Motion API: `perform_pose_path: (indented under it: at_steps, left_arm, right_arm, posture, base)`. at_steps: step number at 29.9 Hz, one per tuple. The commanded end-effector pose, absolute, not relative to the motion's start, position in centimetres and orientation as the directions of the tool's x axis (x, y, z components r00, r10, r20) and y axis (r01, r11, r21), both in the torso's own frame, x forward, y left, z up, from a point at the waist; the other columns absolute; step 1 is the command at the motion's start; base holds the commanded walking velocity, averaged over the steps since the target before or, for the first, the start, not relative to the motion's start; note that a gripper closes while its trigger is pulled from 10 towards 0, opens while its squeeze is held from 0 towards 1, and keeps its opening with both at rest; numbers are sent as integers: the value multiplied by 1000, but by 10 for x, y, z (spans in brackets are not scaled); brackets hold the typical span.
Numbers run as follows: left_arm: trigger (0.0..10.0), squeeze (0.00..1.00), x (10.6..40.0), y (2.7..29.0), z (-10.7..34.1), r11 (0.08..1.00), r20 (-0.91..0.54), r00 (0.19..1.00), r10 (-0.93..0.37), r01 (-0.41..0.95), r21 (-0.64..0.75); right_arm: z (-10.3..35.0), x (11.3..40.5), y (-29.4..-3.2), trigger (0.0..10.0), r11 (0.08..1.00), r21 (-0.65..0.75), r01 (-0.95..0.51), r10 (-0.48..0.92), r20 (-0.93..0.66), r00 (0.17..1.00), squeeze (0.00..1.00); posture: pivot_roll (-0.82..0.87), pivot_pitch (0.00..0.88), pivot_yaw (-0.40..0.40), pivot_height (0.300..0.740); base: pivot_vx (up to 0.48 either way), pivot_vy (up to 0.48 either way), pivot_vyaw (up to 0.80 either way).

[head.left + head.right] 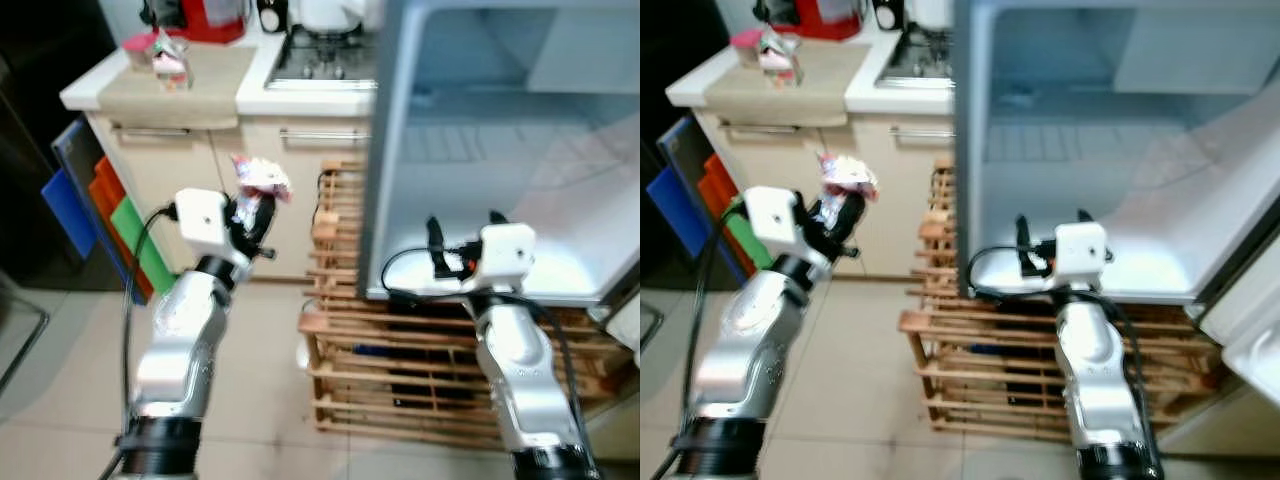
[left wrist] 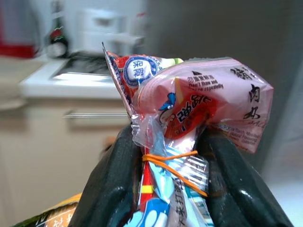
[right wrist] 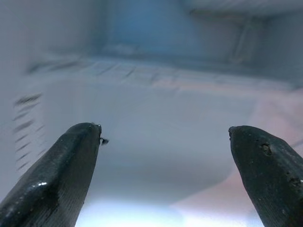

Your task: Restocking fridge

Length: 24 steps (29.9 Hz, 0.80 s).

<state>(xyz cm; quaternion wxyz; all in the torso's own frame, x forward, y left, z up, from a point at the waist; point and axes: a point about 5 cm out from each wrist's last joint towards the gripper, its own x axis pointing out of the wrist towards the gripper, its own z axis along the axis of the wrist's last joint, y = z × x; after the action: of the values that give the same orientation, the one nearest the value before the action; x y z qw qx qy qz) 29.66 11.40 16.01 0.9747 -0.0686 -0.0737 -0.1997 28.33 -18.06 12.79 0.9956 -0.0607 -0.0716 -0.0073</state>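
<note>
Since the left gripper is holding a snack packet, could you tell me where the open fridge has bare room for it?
The fridge floor is bare from its left wall to the open door at right; the open right gripper hovers at its front edge. The left gripper grips the snack packet outside, by the cabinet. The wooden rack below is crowded with slats.

Floor (image 1: 60,400): pale beige tiles, lit evenly.
Table (image 1: 190,85): white top with a beige mat, holding a red appliance (image 1: 210,18) at the back.
Cabinets (image 1: 190,180): cream doors with slim metal handles, under the table.
Hob (image 1: 320,60): gas burners set into the top, a white kettle (image 1: 325,12) on it.
Rack (image 1: 400,370): slatted wooden shelving low on the floor, beside the cabinets.
Boards (image 1: 95,200): blue, orange and green flat panels leaning at the cabinet's end.
Far left (image 1: 40,130): dark, shaded.
</note>
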Motion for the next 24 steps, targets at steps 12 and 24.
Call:
perform_pose_path:
  at_steps: [12, 24]
  left_arm:
    - [10000, 0, 294, 115, 170, 908, 211, 894, -395, 415, -58]
    - [10000, 0, 289, 131, 162, 914, 178, 903, -392, 404, -34]
  right_arm:
    - [133, 285, -174, 10000, 993, -119, 2, 16, 156, 988, 318]
    - [133, 285, -174, 10000, 992, -125, -3, 22, 152, 988, 322]
  posture:
    - [-109, 0, 61, 740]
    - [-102, 0, 59, 740]
  base:
    - [0, 0, 0]
    - [0, 0, 0]
